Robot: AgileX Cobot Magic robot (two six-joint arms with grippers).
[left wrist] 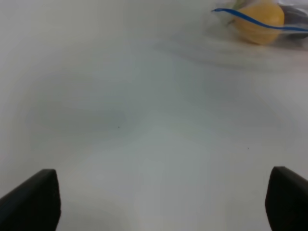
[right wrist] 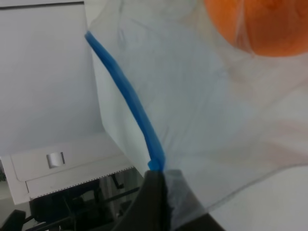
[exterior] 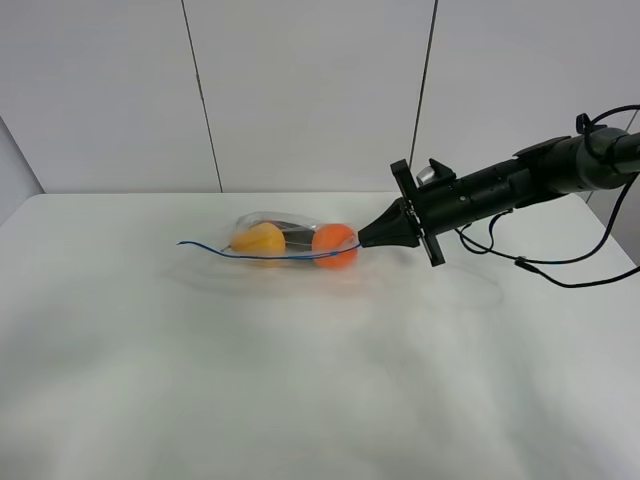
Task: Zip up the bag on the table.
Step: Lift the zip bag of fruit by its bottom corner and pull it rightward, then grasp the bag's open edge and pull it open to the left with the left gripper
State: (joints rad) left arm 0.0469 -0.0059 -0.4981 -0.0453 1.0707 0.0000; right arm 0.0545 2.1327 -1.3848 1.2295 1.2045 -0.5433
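White table point(exterior: 300, 400) is holding the bag point(exterior: 290, 240) near its back, my right gripper point(exterior: 362, 240) is pinching one end of the blue zip strip point(right wrist: 130, 98), and my left gripper point(left wrist: 161, 192) is hanging wide apart, so I am thinking it must come press the strip closed.

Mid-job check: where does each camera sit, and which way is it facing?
Exterior high: mounted high off the arms, looking down across the table at the bag; only the right arm and right gripper show.
Left wrist: low over the table, facing the bag's yellow fruit; the open left gripper frames the view.
Right wrist: close against the bag, looking along its blue zip strip; the right gripper pinches the strip's end.
Shared: all three show the strip.
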